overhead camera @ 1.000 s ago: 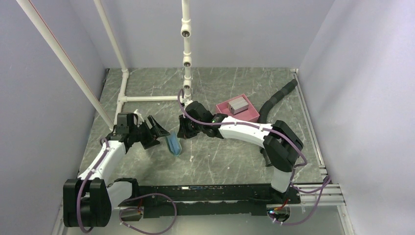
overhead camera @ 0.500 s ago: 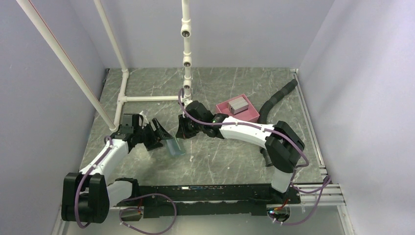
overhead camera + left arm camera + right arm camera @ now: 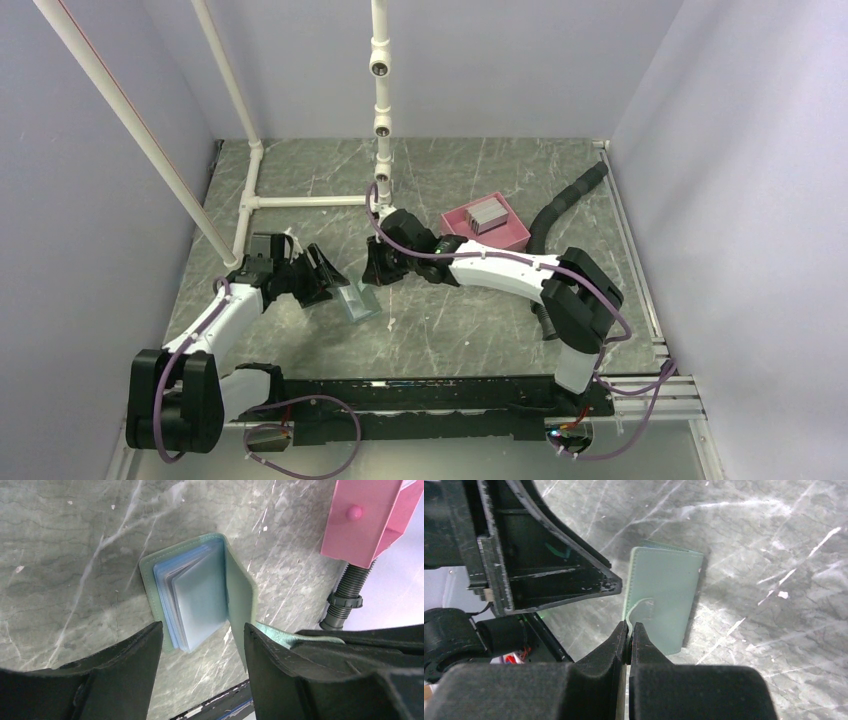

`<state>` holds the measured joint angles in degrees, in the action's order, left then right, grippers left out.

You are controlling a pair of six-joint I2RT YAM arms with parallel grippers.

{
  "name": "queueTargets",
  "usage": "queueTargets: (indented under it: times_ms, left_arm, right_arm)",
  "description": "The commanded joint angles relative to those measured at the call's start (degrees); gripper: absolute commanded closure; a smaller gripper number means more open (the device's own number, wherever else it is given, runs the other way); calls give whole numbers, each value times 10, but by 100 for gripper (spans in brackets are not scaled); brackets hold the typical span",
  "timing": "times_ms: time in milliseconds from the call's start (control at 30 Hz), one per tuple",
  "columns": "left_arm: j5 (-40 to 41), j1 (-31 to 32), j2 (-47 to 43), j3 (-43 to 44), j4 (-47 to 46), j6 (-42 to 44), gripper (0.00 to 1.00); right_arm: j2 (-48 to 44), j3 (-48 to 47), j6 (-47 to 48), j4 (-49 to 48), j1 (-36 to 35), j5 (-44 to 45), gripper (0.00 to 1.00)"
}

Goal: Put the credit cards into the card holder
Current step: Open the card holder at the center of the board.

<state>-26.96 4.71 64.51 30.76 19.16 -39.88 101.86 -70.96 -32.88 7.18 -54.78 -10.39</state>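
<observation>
The holder (image 3: 356, 301) lies open at frame centre, blue sleeves up. On its green flap the right claw (image 3: 629, 627) is pinched together; the left claw (image 3: 202, 630) stands apart, astride the sleeves. The cards (image 3: 487, 213) sit in a pink tray (image 3: 508, 236), upper right of centre

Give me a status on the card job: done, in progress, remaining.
Done: the card holder lies open, no card visible in its blue sleeves. In hand: the right pincer pinches its snap tab while the open left pincer straddles the sleeves. Left: the credit cards sit stacked in the pink tray; all need loading.
</observation>
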Motion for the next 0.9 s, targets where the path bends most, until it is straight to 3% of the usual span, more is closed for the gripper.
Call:
queueTargets:
  times_ms: [0,100,167,500,600,700,767,867]
  left_arm:
    - [2,2,-14,0,-5,0,33]
    - [-6,1,-6,1,-5,-2,21]
    - [-14,1,-1,-4,-11,-7,18]
    - [-60,0,40,-49,-94,-43,38]
    - [-50,-1,37,-56,-88,-43,37]
    - [-38,-4,17,-70,-92,-50,28]
    - [-42,-6,18,-78,-109,-51,42]
    - [-52,-5,56,-60,-110,-34,46]
  right_arm:
    - [-24,19,-13,2,8,55,100]
    - [-7,42,-11,35,32,98,100]
    - [-3,69,-2,35,50,112,100]
    - [22,96,29,4,63,114,100]
    - [31,95,25,24,63,158,100]
    - [31,101,33,34,62,184,100]
    - [26,104,46,29,60,174,100]
    - [20,96,56,31,52,163,98]
